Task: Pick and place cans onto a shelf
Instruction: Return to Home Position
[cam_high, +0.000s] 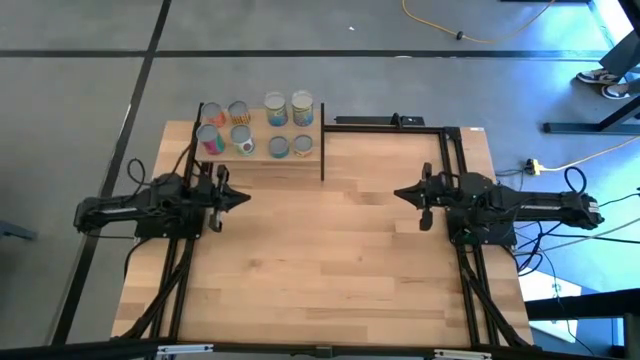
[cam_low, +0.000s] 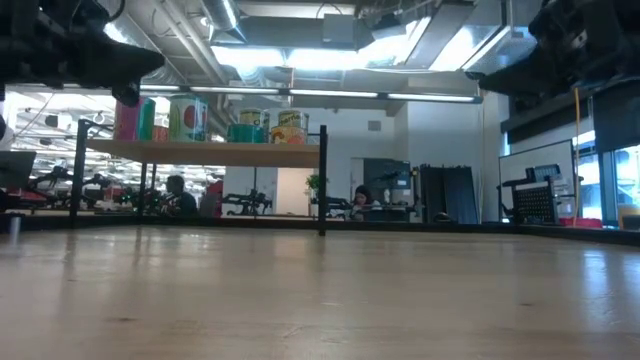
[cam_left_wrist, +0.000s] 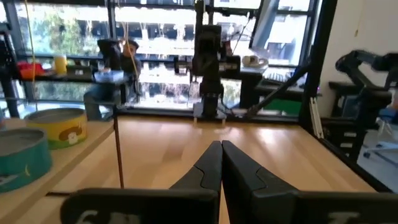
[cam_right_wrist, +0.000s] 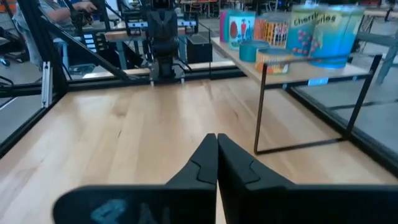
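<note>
Your left gripper (cam_high: 244, 197) hangs over the table (cam_high: 320, 270) at about 9 o'clock. It points in toward the middle. Its fingers (cam_left_wrist: 208, 171) are pressed together and hold nothing.

Just past it, at about 11 o'clock, stands the shelf (cam_high: 258, 153). All the cans (cam_high: 275, 108) you can see are on it. From above you can count eight of them, in two rows, close together. No can lies on the table in any view.

Your right gripper (cam_high: 399, 194) hangs at about 3 o'clock, well apart from the shelf. It points in toward the left one. Its fingers (cam_right_wrist: 204, 165) are pressed together too, with nothing between them.

So the job looks done to me, because every can is up on the shelf. I think all that is left for you is to let both arms rest over the table.
</note>
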